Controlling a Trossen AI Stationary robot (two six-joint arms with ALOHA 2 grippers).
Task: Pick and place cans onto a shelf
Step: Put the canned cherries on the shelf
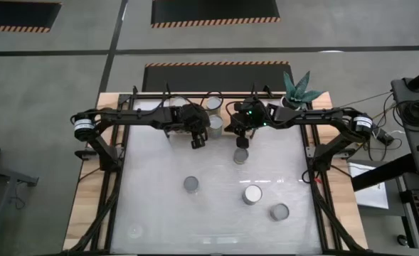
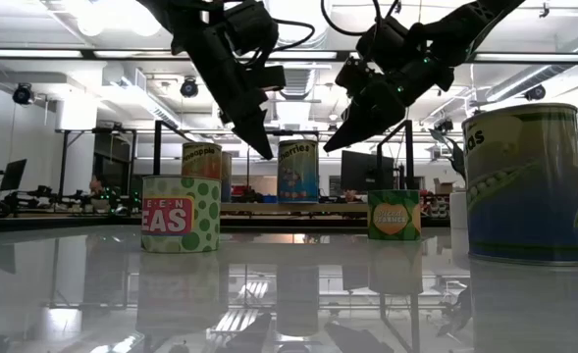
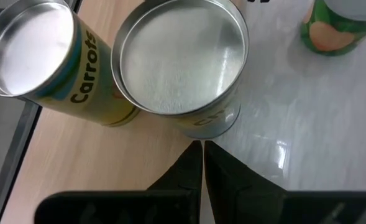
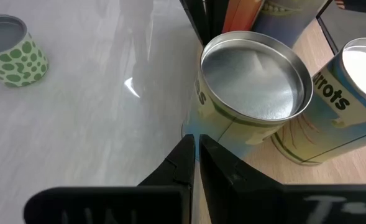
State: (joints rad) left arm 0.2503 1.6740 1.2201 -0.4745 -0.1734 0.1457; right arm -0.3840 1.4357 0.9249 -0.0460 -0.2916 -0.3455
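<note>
Both arms hover at the far shelf (image 1: 152, 107): left gripper (image 1: 198, 143) pinched empty, right gripper (image 1: 241, 141) likewise, fingers together above a can (image 1: 241, 156) beside it.

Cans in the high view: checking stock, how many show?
7 cans: three at the back, four spread across the white tabletop. Others may be hidden.

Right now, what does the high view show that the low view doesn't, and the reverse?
Only the high view shows the cans' silvery lids, such as the loose can near the table's middle, and the green spiky plant. Only the low view shows labels: the green-dotted peas can, the small green can, the large blue-and-yellow can. Both show the shut left gripper and shut right gripper hanging empty above the white tabletop.
</note>
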